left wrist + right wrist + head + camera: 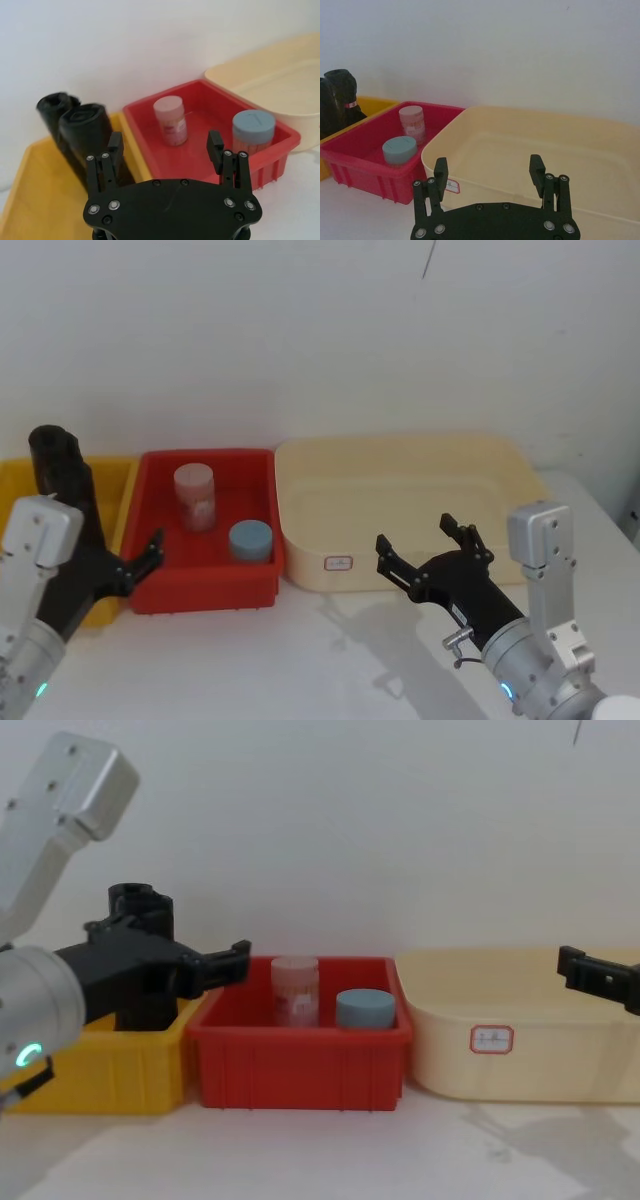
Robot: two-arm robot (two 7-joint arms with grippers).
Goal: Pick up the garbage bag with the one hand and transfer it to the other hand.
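Observation:
Two black garbage bag rolls stand upright in the yellow bin (30,190), one roll (85,135) nearer my left wrist camera and the other roll (54,106) behind it. The head view shows a roll (55,465) at the far left, and it also rises above the bin in the chest view (140,905). My left gripper (165,145) is open and hovers over the bin's front right, just short of the rolls, holding nothing. It also appears in the head view (140,555). Open and empty, my right gripper (418,537) hangs in front of the cream tub (300,490).
A red bin (205,595) between the yellow bin and the cream tub holds a pink-lidded jar (195,495) and a blue-lidded jar (250,538). The white table runs in front of the bins, with a wall close behind them.

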